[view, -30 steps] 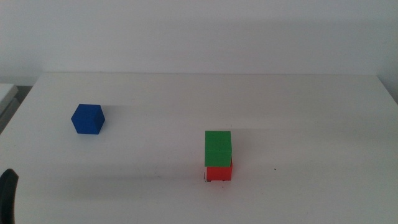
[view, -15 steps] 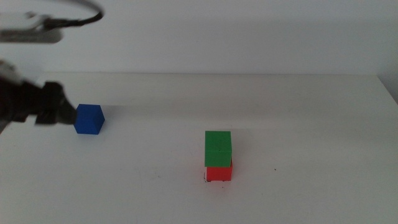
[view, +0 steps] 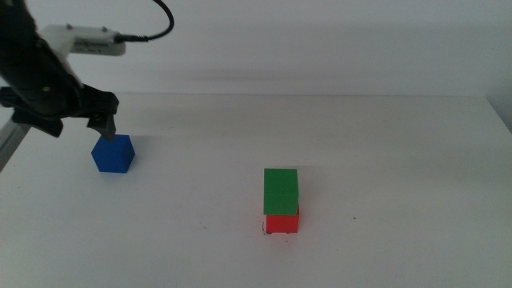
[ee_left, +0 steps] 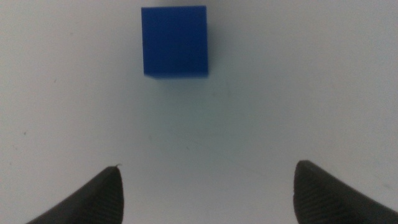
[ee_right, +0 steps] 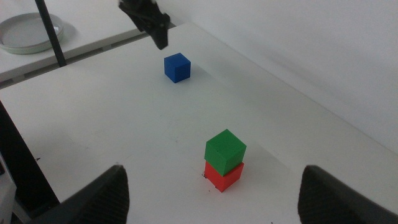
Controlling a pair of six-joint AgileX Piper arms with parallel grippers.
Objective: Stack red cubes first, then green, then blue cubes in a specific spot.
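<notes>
The left gripper (view: 80,128) has moved over the blue cube (view: 113,153), jaws spread wide, empty. Right of the blue cube, green (view: 281,191) tops red (view: 282,222). Right gripper (ee_right: 211,190) waits, jaws released.

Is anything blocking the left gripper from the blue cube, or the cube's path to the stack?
Nothing visible. The left gripper hangs open above the small solid blue cube, with bare white table between that cube and the green cube sitting on the red cube. The right gripper waits well back.
</notes>
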